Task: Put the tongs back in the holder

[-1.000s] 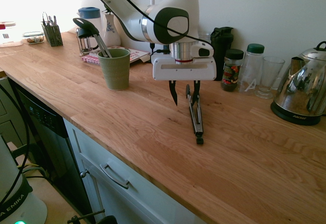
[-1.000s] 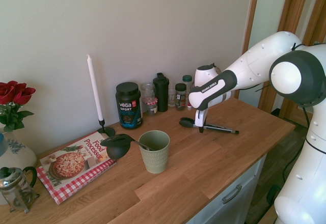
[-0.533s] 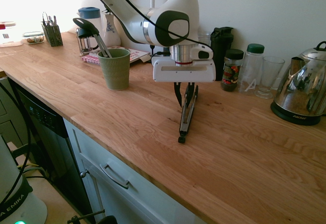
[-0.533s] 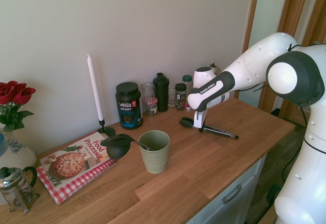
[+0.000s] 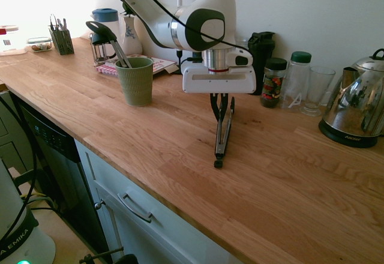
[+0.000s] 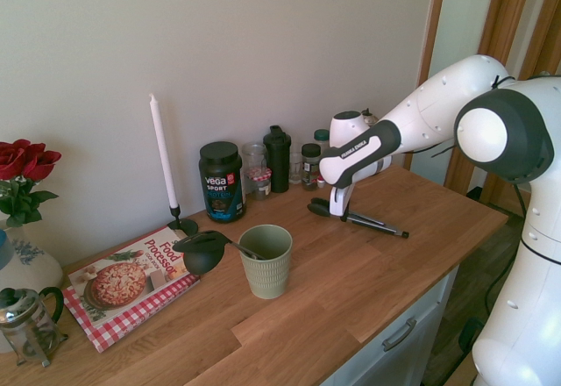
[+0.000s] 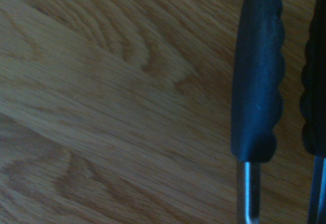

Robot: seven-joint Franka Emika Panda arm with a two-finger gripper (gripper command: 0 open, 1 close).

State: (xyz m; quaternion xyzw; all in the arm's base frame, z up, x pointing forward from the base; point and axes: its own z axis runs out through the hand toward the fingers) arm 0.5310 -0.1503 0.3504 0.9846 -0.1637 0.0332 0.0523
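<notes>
While the long oiled-wood kitchen counter (image 5: 120,120) stretches out under me with its clutter pushed back against the wall, I am at the grasping step of the job. Biggest of the things that matter is the sage-green ribbed ceramic cup (image 5: 135,81) that serves as holder, standing upright on the counter well apart from me, toward the end where the checked cookbook (image 6: 131,282) lies; a black ladle-like utensil (image 6: 206,251) already leans in it, its scoop hanging over the rim. Next come the long slim silver metal tongs (image 5: 222,133) with black tips and a black hinge end, lying stretched along the wood below me, the far end pointing at the counter's front edge. My two-finger gripper (image 5: 222,105) points straight down, jaws clenched on the tongs near one end; in the wrist view the scalloped black tips (image 7: 256,71) sit side by side close above the grain. I judge the far end to be resting on or barely off the board, though I cannot tell which. The next move calls for a clean lift until the tongs hang free, a carry across to the green cup, and a descent beside the ladle's handle, not on it, since a tall load could tip that cup.
</notes>
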